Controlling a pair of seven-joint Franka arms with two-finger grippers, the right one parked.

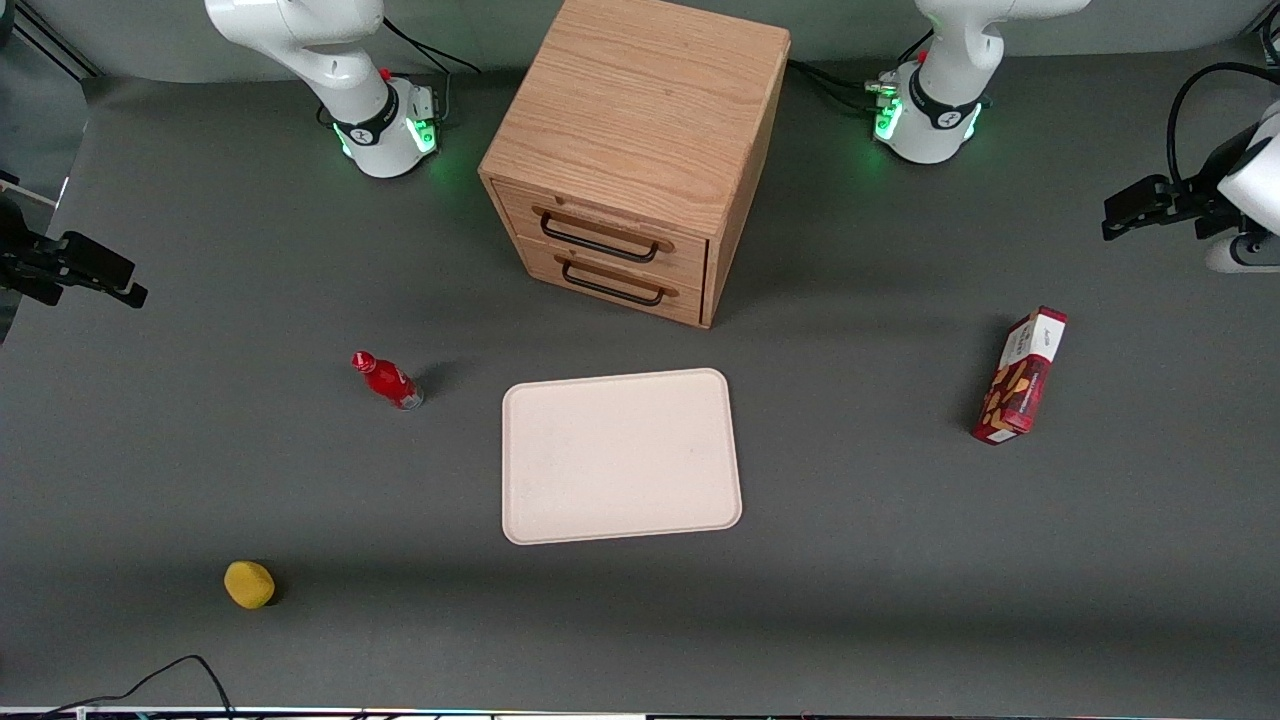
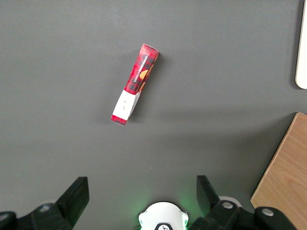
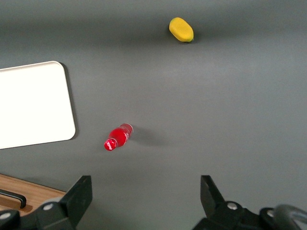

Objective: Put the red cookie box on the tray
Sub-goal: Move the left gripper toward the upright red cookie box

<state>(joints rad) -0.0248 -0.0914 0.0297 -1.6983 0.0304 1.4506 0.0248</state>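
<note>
The red cookie box (image 1: 1020,377) stands on its long narrow side on the grey table, toward the working arm's end, its white end panel pointing away from the front camera. It also shows in the left wrist view (image 2: 135,84). The cream-pink tray (image 1: 620,455) lies flat and bare at the table's middle, in front of the drawers; its edge shows in the left wrist view (image 2: 302,62). My left gripper (image 1: 1125,212) hangs high over the table's edge, farther from the front camera than the box and apart from it. In its wrist view the gripper (image 2: 141,191) is open wide and empty.
A wooden two-drawer cabinet (image 1: 640,150) stands farther from the front camera than the tray. A small red bottle (image 1: 388,380) lies beside the tray toward the parked arm's end. A yellow lemon-like object (image 1: 249,584) lies nearer the front camera.
</note>
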